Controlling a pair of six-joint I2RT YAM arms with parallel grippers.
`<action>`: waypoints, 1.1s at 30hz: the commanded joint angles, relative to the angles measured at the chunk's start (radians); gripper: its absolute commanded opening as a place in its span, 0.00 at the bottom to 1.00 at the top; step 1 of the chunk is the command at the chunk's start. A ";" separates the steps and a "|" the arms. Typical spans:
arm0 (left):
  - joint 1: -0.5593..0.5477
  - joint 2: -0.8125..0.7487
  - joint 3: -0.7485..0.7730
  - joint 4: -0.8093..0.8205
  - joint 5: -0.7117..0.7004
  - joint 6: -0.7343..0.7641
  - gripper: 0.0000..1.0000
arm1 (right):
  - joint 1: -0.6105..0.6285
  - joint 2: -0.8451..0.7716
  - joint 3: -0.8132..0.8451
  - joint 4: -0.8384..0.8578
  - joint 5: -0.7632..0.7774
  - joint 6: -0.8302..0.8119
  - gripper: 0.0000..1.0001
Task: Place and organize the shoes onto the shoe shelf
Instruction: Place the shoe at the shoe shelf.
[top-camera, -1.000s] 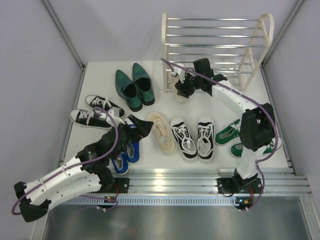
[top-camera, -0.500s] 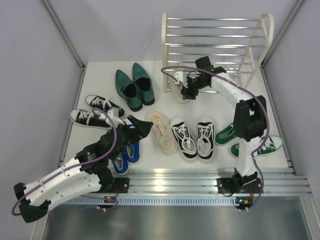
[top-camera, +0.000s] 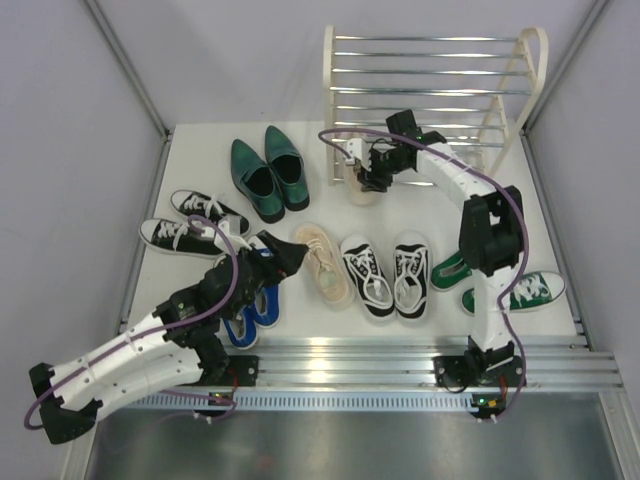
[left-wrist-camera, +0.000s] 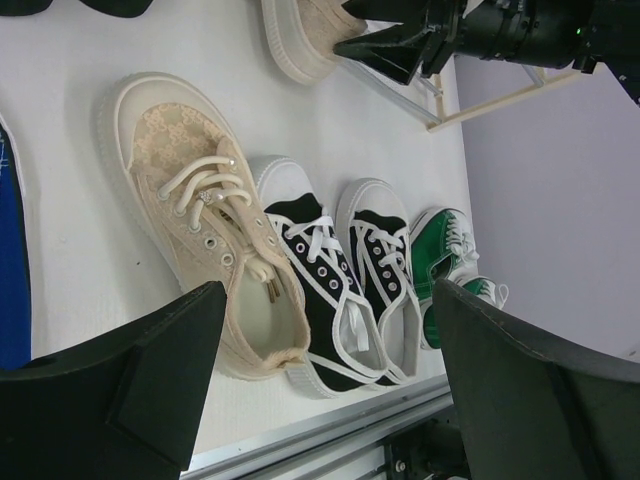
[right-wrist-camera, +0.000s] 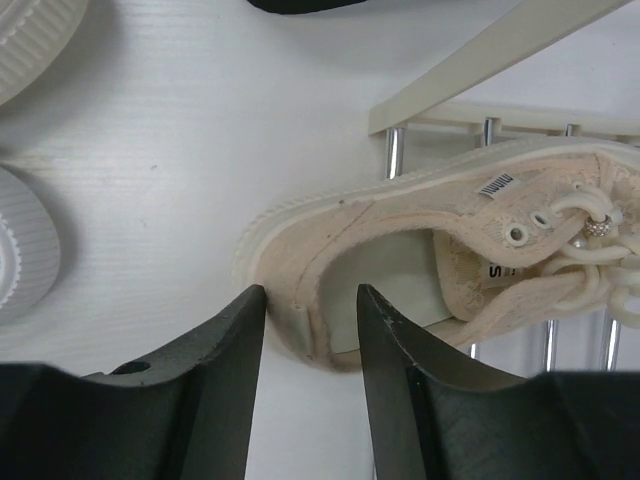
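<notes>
A: Shoe count on the white table (top-camera: 200, 160)?

B: Twelve shoes, six pairs.
- Two glossy dark green pointed dress shoes (top-camera: 255, 180), far side, left of middle.
- Two black-and-white canvas sneakers with white laces (top-camera: 205, 210) at the left edge.
- Two more, the middle black-and-white sneakers (top-camera: 366, 275), side by side near the near edge.
- Two green sneakers (top-camera: 455, 268) by the right edge, partly behind the right arm.
- Two blue sneakers (top-camera: 268, 305) toward the near-left corner, partly under the left arm.
- Two beige lace-ups, well apart.

A: Where are the beige ones?

B: The loose beige lace-up (top-camera: 322, 262) (left-wrist-camera: 215, 250) lies just left of the middle black-and-white sneakers. The shelf-side beige lace-up (top-camera: 360, 190) (right-wrist-camera: 400, 210) is at the left foot of the chrome-barred shoe shelf with cream arched sides (top-camera: 329, 90), in the far-right corner. Its laced front is over the lowest bars, its heel over bare table.

A: End effectors?

B: The right gripper (top-camera: 368, 172) (right-wrist-camera: 312, 300) straddles that heel, one finger outside and one in the opening. Whether it presses, I cannot tell. The left gripper (top-camera: 288, 256) (left-wrist-camera: 328, 290) is spread wide with nothing between, near the loose beige lace-up.
</notes>
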 joint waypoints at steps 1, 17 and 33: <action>0.002 0.008 -0.010 0.067 0.007 0.009 0.89 | 0.003 0.036 0.074 0.033 0.009 0.018 0.42; 0.000 0.010 -0.008 0.072 0.009 0.010 0.90 | 0.007 -0.002 0.028 0.295 0.059 0.335 0.00; 0.002 0.014 -0.016 0.072 0.018 0.003 0.89 | 0.015 -0.012 -0.003 0.302 0.098 0.198 0.05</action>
